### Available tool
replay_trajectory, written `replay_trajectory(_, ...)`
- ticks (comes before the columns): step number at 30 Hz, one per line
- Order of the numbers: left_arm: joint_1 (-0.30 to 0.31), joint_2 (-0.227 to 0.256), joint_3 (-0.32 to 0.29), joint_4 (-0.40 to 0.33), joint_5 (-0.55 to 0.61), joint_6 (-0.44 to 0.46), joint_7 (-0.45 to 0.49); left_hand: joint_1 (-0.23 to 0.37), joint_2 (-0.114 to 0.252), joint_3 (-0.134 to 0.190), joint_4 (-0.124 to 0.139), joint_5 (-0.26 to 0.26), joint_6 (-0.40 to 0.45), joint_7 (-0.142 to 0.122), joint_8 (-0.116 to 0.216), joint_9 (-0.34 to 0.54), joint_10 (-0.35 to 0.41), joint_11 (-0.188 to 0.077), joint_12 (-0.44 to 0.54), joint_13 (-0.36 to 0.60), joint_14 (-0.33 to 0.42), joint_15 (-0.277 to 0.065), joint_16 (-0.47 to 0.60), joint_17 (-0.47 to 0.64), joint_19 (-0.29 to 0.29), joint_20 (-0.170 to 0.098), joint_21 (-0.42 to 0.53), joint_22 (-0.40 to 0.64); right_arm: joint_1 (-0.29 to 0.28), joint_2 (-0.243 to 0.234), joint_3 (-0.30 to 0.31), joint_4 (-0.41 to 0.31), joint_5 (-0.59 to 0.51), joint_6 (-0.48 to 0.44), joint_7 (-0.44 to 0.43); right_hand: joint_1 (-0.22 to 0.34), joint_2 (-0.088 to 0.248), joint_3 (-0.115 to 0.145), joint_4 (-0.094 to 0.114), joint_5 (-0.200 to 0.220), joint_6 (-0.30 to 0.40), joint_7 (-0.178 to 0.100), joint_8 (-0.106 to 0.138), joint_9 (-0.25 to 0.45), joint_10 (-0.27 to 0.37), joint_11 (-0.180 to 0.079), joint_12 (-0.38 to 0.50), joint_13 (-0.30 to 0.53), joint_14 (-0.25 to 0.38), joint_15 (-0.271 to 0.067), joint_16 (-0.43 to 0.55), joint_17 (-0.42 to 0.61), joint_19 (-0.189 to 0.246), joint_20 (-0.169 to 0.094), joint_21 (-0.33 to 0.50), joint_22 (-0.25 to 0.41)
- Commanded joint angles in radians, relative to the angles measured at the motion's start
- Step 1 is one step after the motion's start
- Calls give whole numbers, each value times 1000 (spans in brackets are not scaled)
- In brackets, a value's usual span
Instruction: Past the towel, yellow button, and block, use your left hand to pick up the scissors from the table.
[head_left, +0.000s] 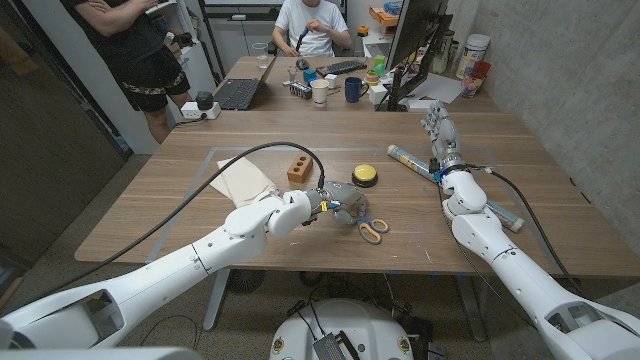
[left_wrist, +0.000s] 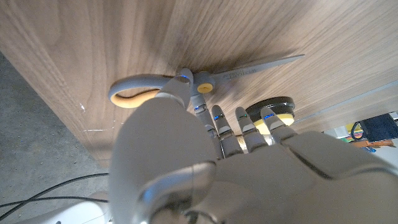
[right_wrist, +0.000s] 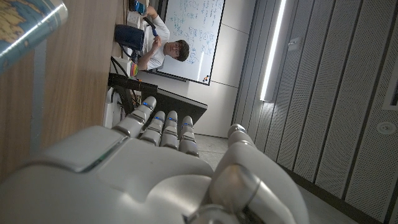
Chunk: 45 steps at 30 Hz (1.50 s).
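- left hand (head_left: 338, 203) is over the scissors (head_left: 368, 226), near the table (head_left: 150, 215) middle, just on the robot's side of the yellow button (head_left: 366, 177)
- head view: fingers curled down over the blade/pivot end; the yellow-lined handles stick out toward the robot's right
- left wrist view: left hand (left_wrist: 205, 162) sits right above the scissors (left_wrist: 205, 78), fingers (left_wrist: 219, 118) bunched together, tips at the pivot and handle loop
- scissors look flat on the wood, blades closed; can't tell whether the fingers actually grip them or only touch
- yellow button (left_wrist: 273, 111) shows just beyond the fingertips in the left wrist view
- block (head_left: 298, 168) is reddish-brown, on the table beside the towel (head_left: 245, 179), both on the far side of the left hand
- towel lies flat, beige, to the robot's left of the block
- right hand (head_left: 440, 135) is at the table's right side, well apart from the scissors, fingers straight and close together, holding nothing
- right wrist view: right hand (right_wrist: 155, 168) with fingers (right_wrist: 163, 127) extended side by side
- a rolled printed tube (head_left: 415, 160) lies beside the right hand
- a black cable (head_left: 215, 175) runs over the table to the left arm
- two people (head_left: 310, 25) behind the table, one seated, one standing
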Motion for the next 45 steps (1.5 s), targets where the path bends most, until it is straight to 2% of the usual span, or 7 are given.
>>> replay_trajectory(1,-6,-4,-5,-6,6,12,26,0,8,9,1,-2,458,39,6,8,7,2,1,1,11,-75,4,3,1,2,4,2,-9,-14,5,-35,-9,-15,-16,-7,-1,3,-5,3,4,-5,-1,3,1,2,-3,4,8,2,2,5,8,-24,7,4)
replay_trajectory(27,-28,-16,-25,-11,-8,21,62,-6,6,13,2,-4,464,39,12,10,22,-2,-5,1,23,-77,1,4,4,3,2,2,0,-24,4,-60,-18,-38,-25,-9,-2,3,-7,3,7,-4,0,3,2,4,-3,4,8,3,1,5,9,-24,7,4)
replay_trajectory(45,-44,3,-55,-72,-2,32,41,-7,4,18,2,-4,465,40,15,9,28,-2,-11,1,29,-76,-3,4,4,3,1,3,18,-20,1,-67,-29,-55,-42,-10,-2,4,-9,3,7,-3,0,3,5,4,-2,4,13,1,3,5,10,-24,7,4)
